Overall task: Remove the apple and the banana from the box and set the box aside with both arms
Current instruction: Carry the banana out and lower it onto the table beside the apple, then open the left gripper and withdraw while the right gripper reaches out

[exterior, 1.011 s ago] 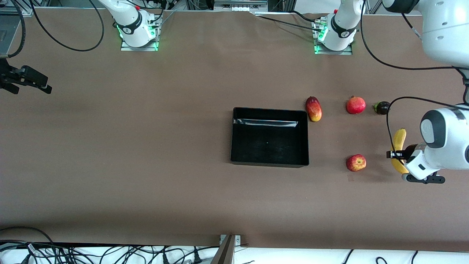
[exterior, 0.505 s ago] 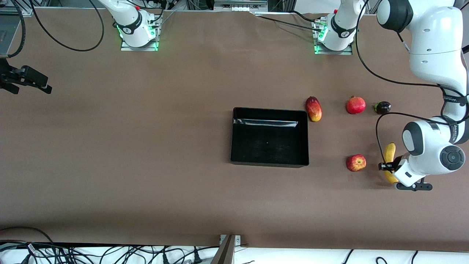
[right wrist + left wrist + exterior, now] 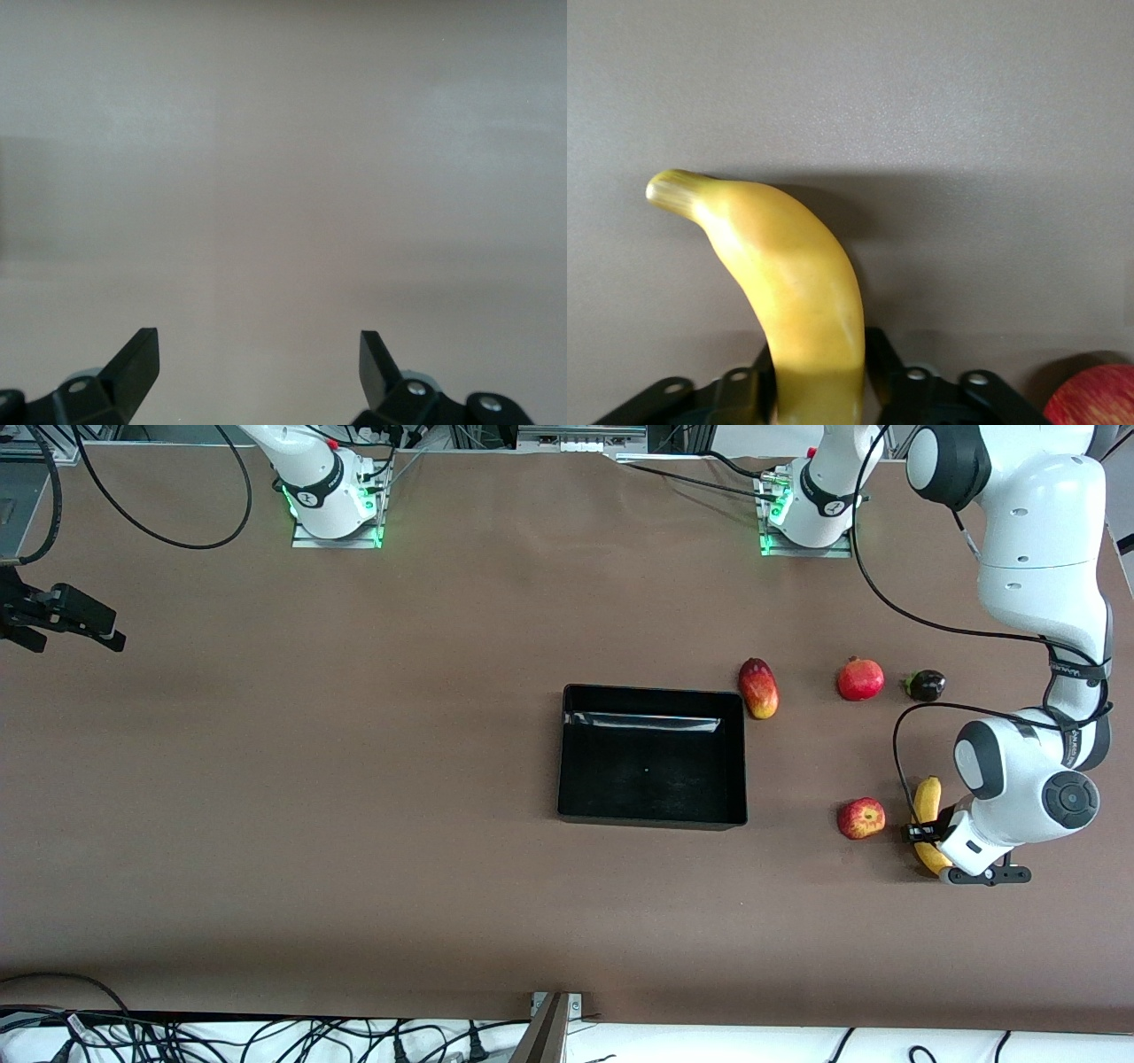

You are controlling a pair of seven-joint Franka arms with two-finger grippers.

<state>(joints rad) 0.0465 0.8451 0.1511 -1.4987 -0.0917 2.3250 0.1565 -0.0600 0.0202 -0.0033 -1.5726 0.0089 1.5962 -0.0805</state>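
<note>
- The banana [image 3: 927, 815] lies on the table beside the apple [image 3: 861, 818], toward the left arm's end, its long axis running toward and away from the front camera.
- The left gripper [image 3: 930, 834] straddles its middle; whether the fingers [image 3: 886, 372] grip or have loosened, I cannot tell.
- The box [image 3: 652, 815] sits empty mid-table, well apart from both fruits.
- The right gripper [image 3: 257, 359] waits with its fingers apart, over bare table.
- No readable writing.

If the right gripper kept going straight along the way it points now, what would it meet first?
Only bare table shows ahead between the open right gripper's fingers; no fruit or box lies in that line, though its depth is unclear.
</note>
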